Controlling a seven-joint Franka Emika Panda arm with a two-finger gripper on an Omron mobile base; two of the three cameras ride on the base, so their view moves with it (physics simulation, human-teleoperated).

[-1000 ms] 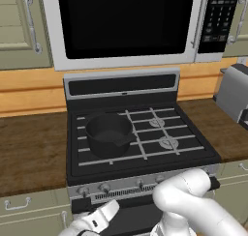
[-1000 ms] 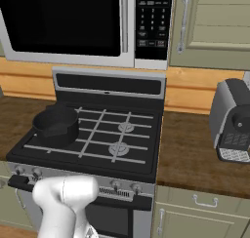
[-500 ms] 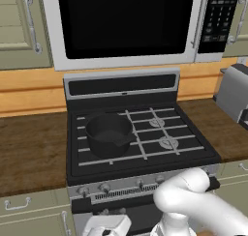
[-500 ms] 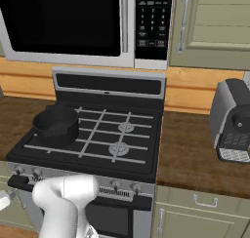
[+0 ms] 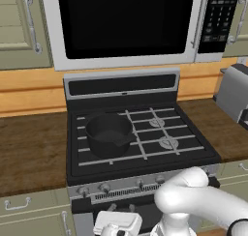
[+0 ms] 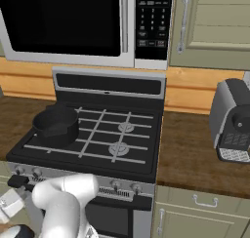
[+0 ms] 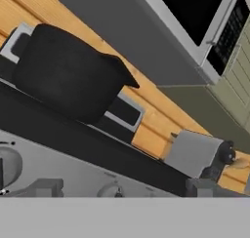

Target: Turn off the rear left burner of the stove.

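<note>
Looking up from below, we see the stove (image 5: 140,133) with its knob strip (image 5: 140,184) just above our end effector (image 5: 116,224); whether it is released or clenched, we cannot tell.

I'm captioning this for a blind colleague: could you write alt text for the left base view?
A black stove with a dark pot on its left grates sits under a microwave. The robot's white arm reaches low before the silver knob strip.
</note>
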